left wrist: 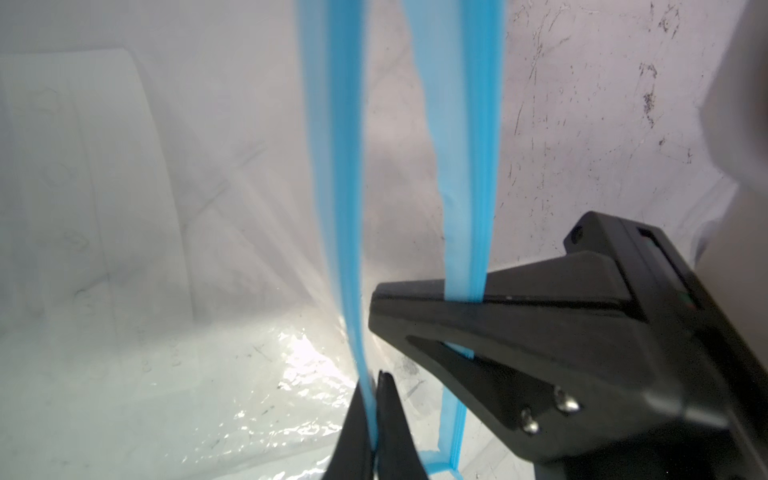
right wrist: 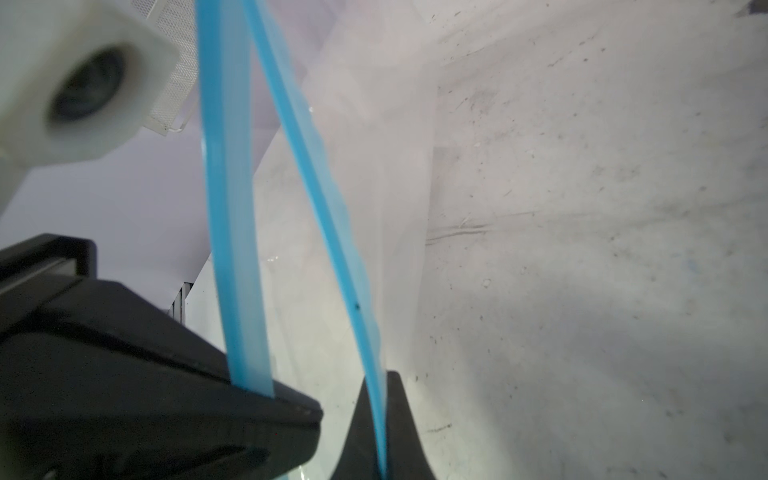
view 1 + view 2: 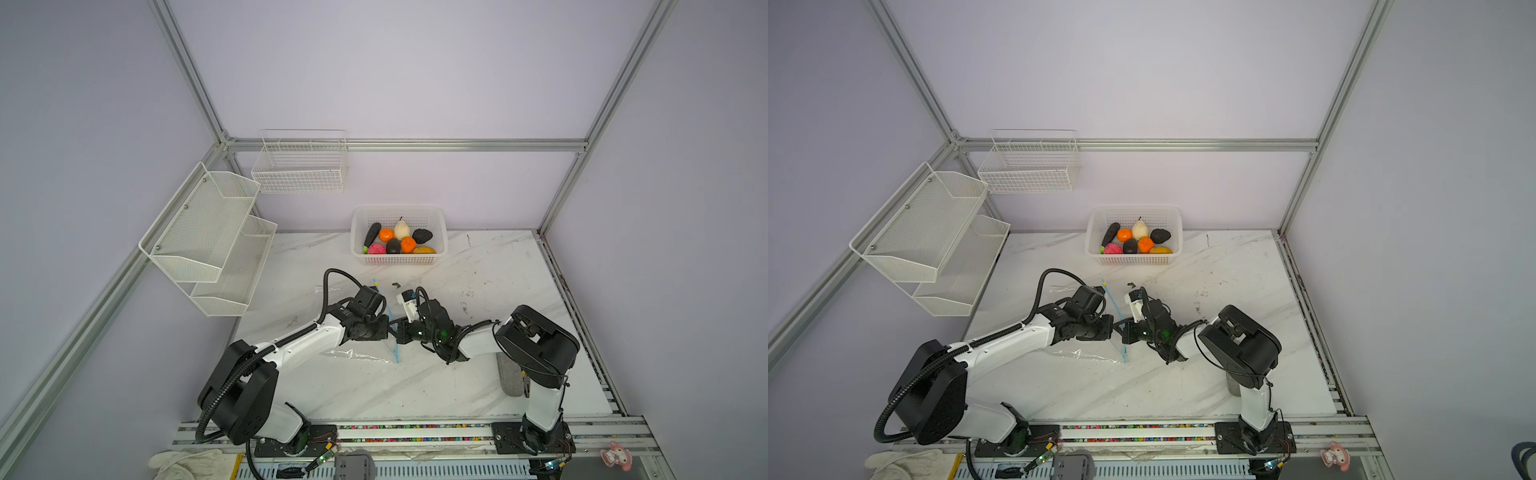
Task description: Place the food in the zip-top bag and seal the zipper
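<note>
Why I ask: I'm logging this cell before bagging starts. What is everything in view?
white basket: one, white perforated; back of the table.
food: eight, two orange, three black, cream, pink, yellow-brown; in the white basket.
zip-top bag: one, clear; middle of the table.
zipper: one, light blue, its two strips parted; along the bag's edge.
wire basket: one, white; back wall.
mesh shelf: one, white, two-tier; left wall.
dark scrap: one; on the table before the basket.
cloth: one, white; front left.
toy figure: one, pink; front right.
left gripper: one, black; shut on one zipper strip.
right gripper: one, black; shut on the other strip.
</note>
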Controlling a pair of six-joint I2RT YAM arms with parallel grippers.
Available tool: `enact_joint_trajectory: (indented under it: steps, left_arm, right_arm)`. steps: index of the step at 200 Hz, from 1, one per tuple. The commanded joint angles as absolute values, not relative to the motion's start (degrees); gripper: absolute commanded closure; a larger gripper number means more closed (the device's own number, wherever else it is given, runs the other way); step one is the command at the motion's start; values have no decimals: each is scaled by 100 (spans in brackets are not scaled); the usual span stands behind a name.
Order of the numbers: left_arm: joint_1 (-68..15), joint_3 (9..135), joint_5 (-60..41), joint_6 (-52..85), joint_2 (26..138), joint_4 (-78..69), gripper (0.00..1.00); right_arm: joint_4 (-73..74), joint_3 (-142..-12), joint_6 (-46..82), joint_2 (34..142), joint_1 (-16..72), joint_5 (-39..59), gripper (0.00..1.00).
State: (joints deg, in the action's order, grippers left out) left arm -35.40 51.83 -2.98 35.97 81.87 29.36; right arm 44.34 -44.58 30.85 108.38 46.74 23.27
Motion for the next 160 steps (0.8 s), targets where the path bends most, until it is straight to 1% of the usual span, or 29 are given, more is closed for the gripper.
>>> enact_joint_trajectory:
  steps: [1, 18, 30, 71, 94, 112, 160]
  left_arm:
    - [-3573, 5159, -68, 3624, 7726, 3183, 100]
    - [-3573, 5334, 38, 3594, 7625, 3442, 100]
    - [-3572, 5434, 95, 3567, 7589, 3597, 100]
    - [-3559, 5499, 177, 3475, 7687, 3813, 100]
    - [-3558, 5532, 151, 3471, 7816, 3823, 100]
    - [-3551, 5570, 141, 3463, 7849, 3819, 100]
    - [-3424, 5671, 202, 3454, 7716, 4009, 100]
  right_arm:
    - [4447, -4735, 3146, 11024, 4658, 2350, 100]
    - [4264, -4955, 3138, 11164, 4658, 2351, 100]
    - [4084, -5109, 3129, 11239, 4658, 2307, 97]
    - [3628, -5408, 3200, 11346, 4628, 2050, 73]
    - [3447, -5569, 3170, 11405, 4539, 2021, 65]
    - [3215, -5778, 3091, 11544, 4493, 1954, 63]
    - [2863, -6078, 3023, 11869, 4281, 1852, 63]
